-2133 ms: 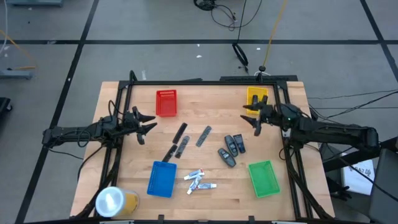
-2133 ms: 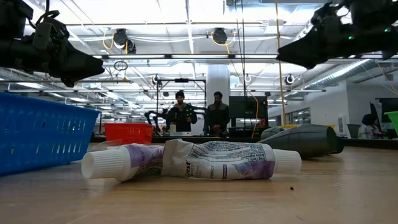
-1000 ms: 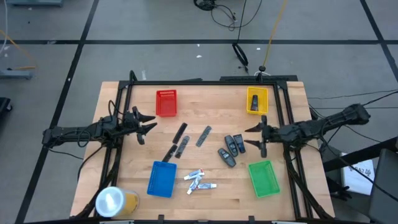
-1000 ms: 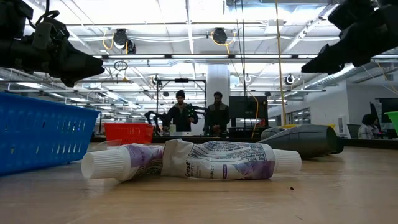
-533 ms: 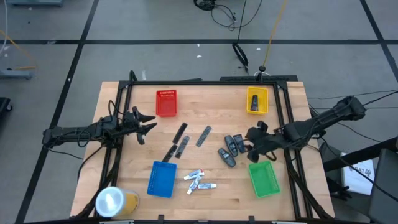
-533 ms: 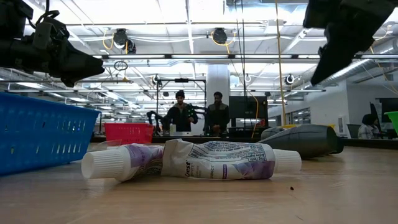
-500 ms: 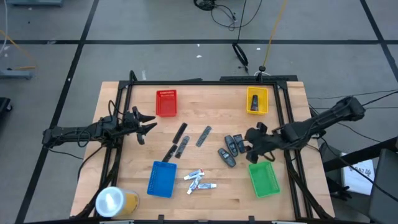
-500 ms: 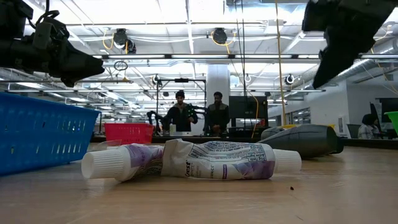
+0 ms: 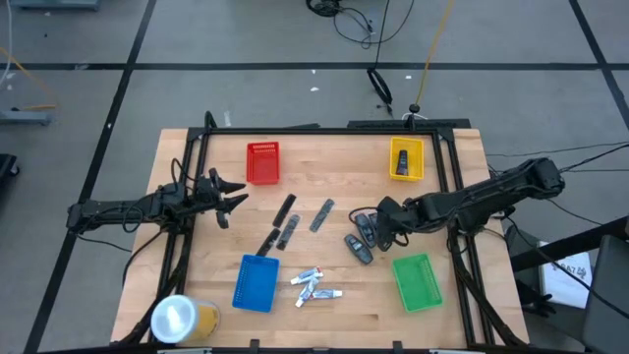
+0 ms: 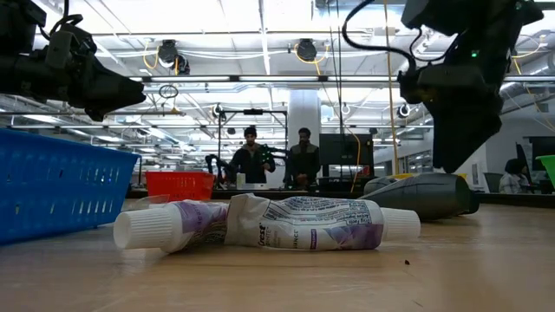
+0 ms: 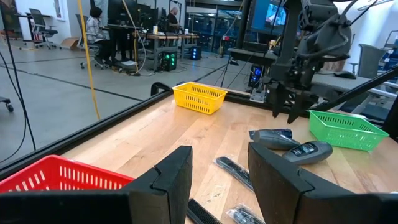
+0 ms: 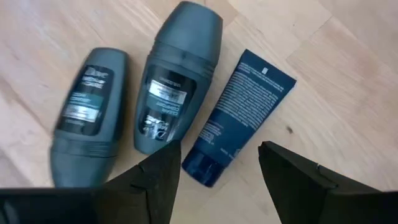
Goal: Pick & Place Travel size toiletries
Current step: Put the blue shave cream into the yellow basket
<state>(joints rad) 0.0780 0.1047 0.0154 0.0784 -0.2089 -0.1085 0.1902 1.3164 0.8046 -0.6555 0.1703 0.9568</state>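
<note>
Three white tubes (image 9: 315,285) lie between the blue and green trays; one (image 10: 277,224) is near the low camera. Slim dark-grey sticks (image 9: 285,208) lie mid-table. Two dark-grey oval roll-ons (image 12: 177,87) and a dark-blue tube (image 12: 236,118) lie side by side on the wood. My right gripper (image 9: 379,225) hovers above them, open and pointing down, touching nothing; in its wrist view the tube's cap end shows between its fingers (image 12: 217,180). My left gripper (image 9: 227,194) waits, open, over the table's left part.
A red tray (image 9: 262,162) and a yellow tray (image 9: 406,157) holding one dark item stand at the far side, a blue tray (image 9: 256,282) and a green tray (image 9: 418,280) at the near side. A yellowish roll (image 9: 182,317) stands at the near left corner. People stand beyond the table.
My right gripper has moved from beside the yellow tray toward the near side, over the dark roll-ons and the blue tube. It has tipped from level to pointing down and come lower. The toiletries have stayed where they lay.
</note>
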